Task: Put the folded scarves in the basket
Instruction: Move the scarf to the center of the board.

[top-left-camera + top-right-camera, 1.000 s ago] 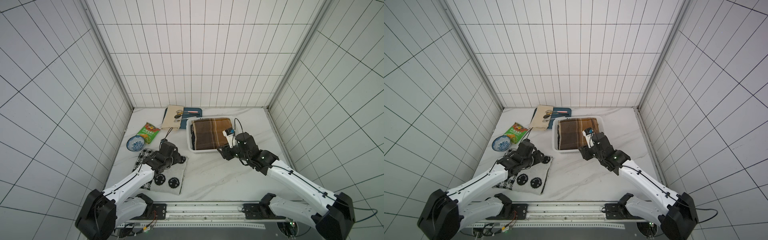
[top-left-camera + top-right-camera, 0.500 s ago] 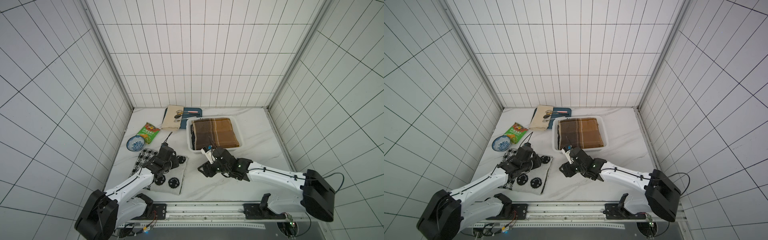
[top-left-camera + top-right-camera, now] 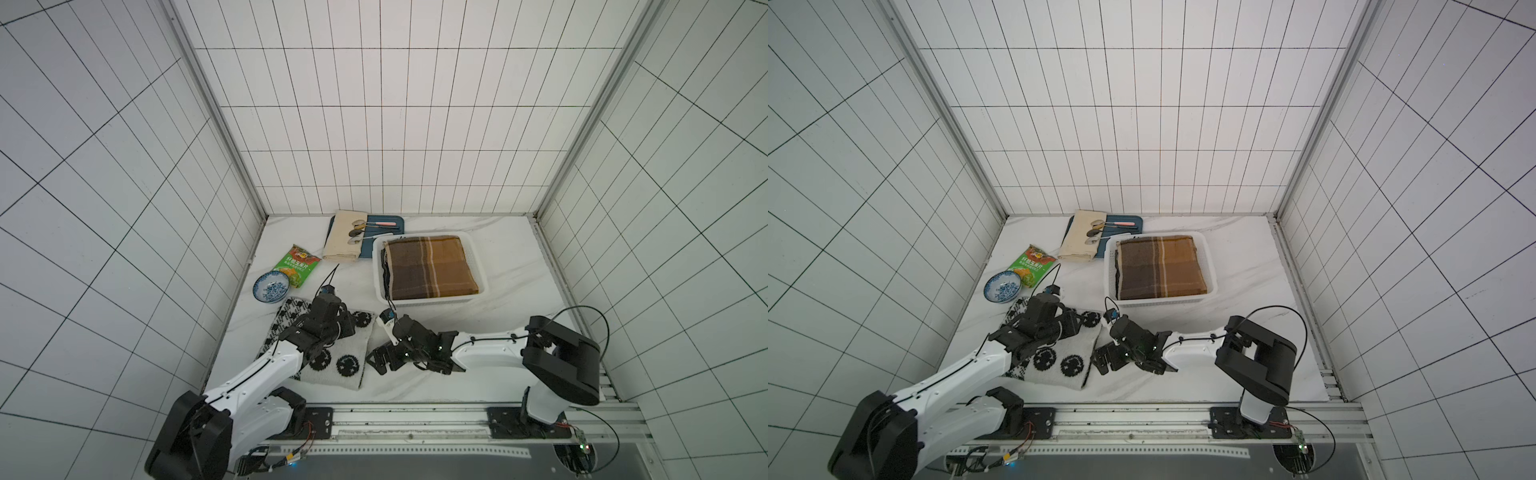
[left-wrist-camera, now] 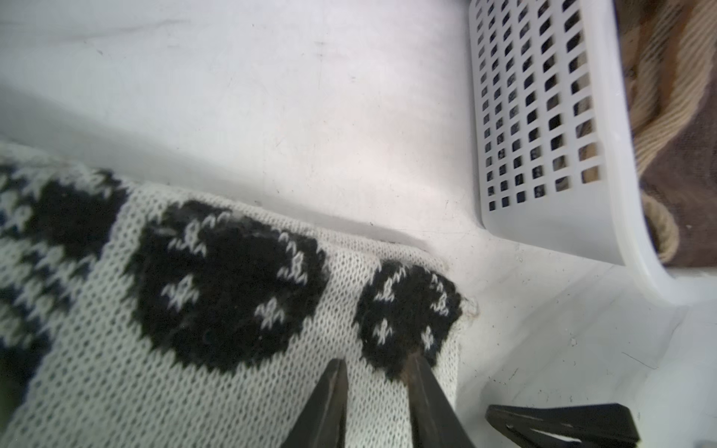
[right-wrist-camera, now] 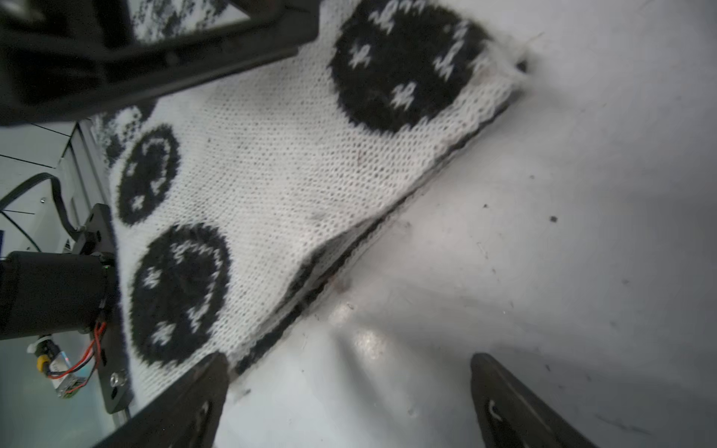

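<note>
The knit scarf (image 3: 332, 376) lies folded near the counter's (image 3: 519, 299) front edge, left of middle. It is apart from the basket (image 3: 432, 302), which holds a plaid scarf (image 3: 430, 266). The left gripper (image 4: 376, 358) rests on the knit scarf's back right corner, jaws nearly together; I cannot tell if they pinch it. The right gripper (image 5: 346, 357) straddles its right edge, jaws spread wide. Bare counter lies right of both. The green bag's (image 3: 297, 266) print is unreadable.

White arms (image 3: 266, 370), black joints (image 3: 561, 365), thin black cables (image 5: 58, 190), tapered dark tool fingers (image 4: 328, 407)
</note>
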